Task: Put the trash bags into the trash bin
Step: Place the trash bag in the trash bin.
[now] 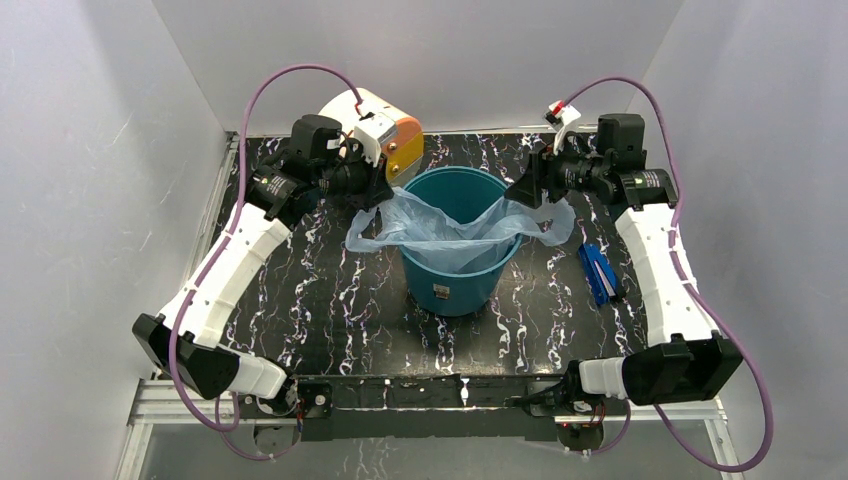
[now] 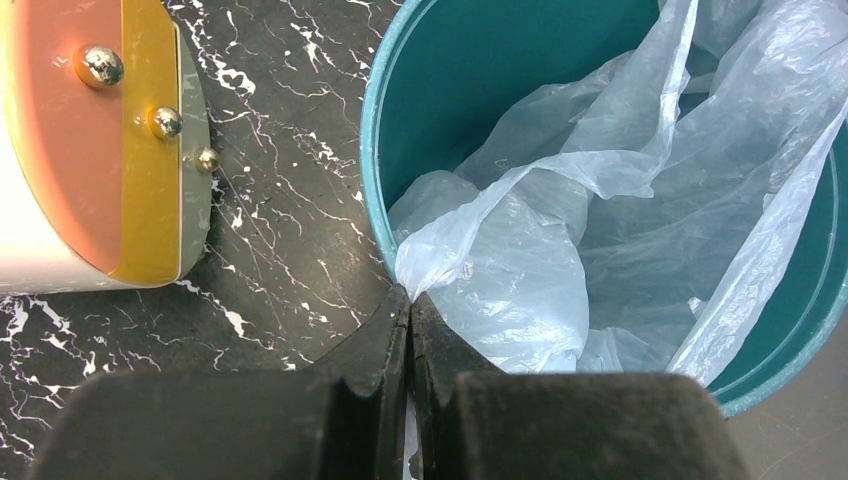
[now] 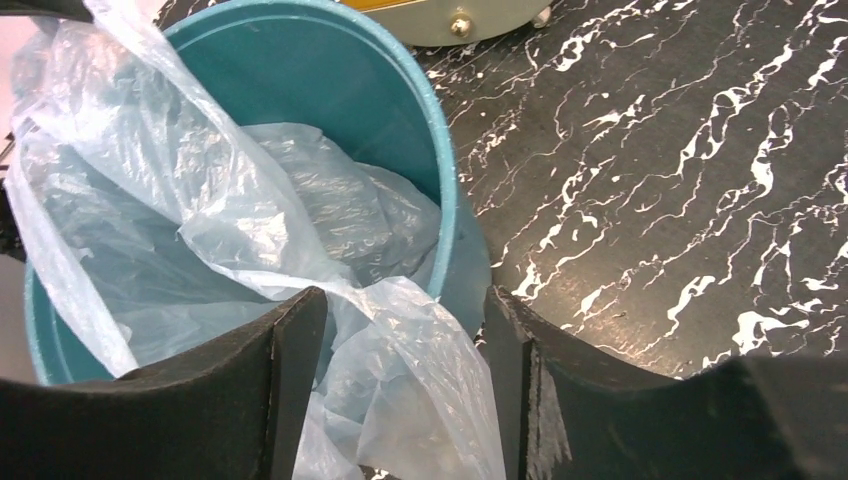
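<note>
The teal trash bin (image 1: pixel 452 285) stands upright mid-table. The pale blue trash bag (image 1: pixel 445 235) hangs inside it, its edges draped over the left and right rim. My left gripper (image 1: pixel 383 190) is at the bin's left rim, shut on a pinch of the bag (image 2: pixel 440 255) just outside the rim (image 2: pixel 372 190). My right gripper (image 1: pixel 528 190) is at the right rim, jaws open, with a loose fold of the bag (image 3: pixel 420 370) lying between its fingers (image 3: pixel 290 370) beside the bin (image 3: pixel 330 90).
A cream and orange drum-shaped box (image 1: pixel 385 130) lies behind the left gripper, close to the bin; it also shows in the left wrist view (image 2: pixel 90 150). A small dark blue flat object (image 1: pixel 597 272) lies on the black marbled table (image 1: pixel 320 300) right of the bin.
</note>
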Controlling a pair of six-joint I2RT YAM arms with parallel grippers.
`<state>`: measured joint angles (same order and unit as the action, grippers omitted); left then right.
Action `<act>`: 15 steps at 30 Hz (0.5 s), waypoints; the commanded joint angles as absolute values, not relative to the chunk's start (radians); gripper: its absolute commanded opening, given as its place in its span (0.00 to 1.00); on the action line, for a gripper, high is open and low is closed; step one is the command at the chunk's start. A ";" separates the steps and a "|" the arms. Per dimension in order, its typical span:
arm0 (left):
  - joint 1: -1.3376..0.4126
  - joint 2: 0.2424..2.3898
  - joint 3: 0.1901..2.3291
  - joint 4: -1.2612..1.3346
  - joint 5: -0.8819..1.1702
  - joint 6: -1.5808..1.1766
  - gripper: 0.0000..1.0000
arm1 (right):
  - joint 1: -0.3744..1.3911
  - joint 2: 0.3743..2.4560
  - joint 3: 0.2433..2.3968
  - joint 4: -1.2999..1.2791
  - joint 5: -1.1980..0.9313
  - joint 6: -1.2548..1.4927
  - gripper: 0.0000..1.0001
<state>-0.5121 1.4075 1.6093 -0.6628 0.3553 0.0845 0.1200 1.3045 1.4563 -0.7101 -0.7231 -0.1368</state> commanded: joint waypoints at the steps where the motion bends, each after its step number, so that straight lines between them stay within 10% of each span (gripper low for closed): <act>1: -0.505 1.368 1.614 -0.649 0.370 0.078 0.00 | 0.121 1.311 1.489 -0.635 -0.696 -0.109 0.70; 15: -0.505 1.366 1.615 -0.645 0.359 0.081 0.00 | 0.121 1.317 1.467 -0.720 -0.862 -0.189 0.67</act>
<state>-0.5121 1.4075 1.6093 -0.6586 0.3550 0.0849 0.1200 1.3521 1.4567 -0.7143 -0.8078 -0.1566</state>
